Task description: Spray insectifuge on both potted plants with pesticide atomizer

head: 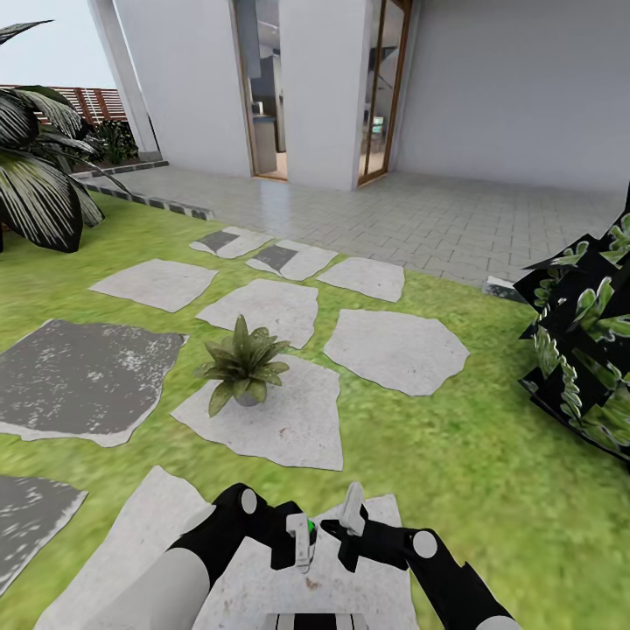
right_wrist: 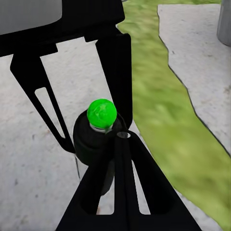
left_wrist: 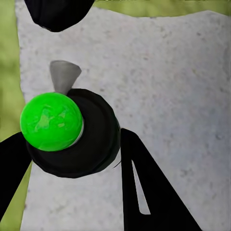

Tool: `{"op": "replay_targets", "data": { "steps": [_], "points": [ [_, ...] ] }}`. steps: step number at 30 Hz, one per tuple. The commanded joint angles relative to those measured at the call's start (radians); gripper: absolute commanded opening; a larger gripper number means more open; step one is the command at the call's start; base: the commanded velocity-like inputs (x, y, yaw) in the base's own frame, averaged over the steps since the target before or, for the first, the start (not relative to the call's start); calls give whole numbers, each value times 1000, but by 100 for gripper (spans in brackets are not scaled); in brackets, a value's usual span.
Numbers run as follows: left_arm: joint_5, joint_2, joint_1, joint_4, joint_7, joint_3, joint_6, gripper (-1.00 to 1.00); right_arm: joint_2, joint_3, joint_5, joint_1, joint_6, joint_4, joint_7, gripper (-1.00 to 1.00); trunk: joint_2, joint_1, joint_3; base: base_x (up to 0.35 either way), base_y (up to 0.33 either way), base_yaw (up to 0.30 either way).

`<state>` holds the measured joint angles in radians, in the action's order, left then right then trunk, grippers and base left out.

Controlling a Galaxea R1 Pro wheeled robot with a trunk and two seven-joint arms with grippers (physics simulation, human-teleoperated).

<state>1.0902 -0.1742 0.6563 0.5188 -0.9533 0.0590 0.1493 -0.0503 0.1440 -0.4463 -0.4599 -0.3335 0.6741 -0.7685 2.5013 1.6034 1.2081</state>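
Pesticide atomizer [head: 307,531] is already picked up, so step one looks done. It sits low in the head view, right in front of the robot, pinched in the left tool [head: 302,544]. In the left wrist view you look straight down on the bottle [left_wrist: 77,137]: dark round body, a pale nozzle poking out one side, and a black finger [left_wrist: 149,187] hard against each side, so that tool is clenched on it. One odd thing: the cap renders bright green here, not red

The right tool [head: 352,523] is just beside it. In the right wrist view the bottle [right_wrist: 96,139] sits right at the tip of the near finger [right_wrist: 122,178], but I honestly can't tell whether that tool is closed, open, or helping with the hold

Under both arms is a pale stepping stone [head: 262,586] with lawn [head: 455,455] around it. A bit further out, on the next stone [head: 289,420], stands one potted plant [head: 242,363], a low green rosette in a little grey pot. Nothing on its leaves shows any spray that I can make out, but the atomizer is already switched on

Beyond that: more stones, a dark leafy bush [head: 586,350] off to the right, palm fronds [head: 39,175] on the left, then the paved patio [head: 420,219] and the house wall [head: 525,87]

So my read: grab done, first plant close ahead, second one yet to be found and covered
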Motion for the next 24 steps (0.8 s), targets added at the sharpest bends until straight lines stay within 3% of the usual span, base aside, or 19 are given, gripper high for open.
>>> {"op": "replay_targets", "data": {
  "steps": [1,7,20,24],
  "points": [
    [9,0,0,1,-1,-1,11,-100,0,-1,-9,0,-6,1,0,-100,0,0,1,0,0,0],
    [-34,0,0,1,-1,-1,48,-100,0,-1,-9,0,-6,1,0,-100,0,0,1,0,0,0],
    [-37,0,-1,-1,-1,-1,49,-100,0,-1,-9,0,-6,1,0,-100,0,0,1,0,0,0],
    [-28,15,-4,-2,-1,5,49,-100,0,-1,-9,0,-6,0,0,-100,0,0,1,0,0,0]
  ]
}}
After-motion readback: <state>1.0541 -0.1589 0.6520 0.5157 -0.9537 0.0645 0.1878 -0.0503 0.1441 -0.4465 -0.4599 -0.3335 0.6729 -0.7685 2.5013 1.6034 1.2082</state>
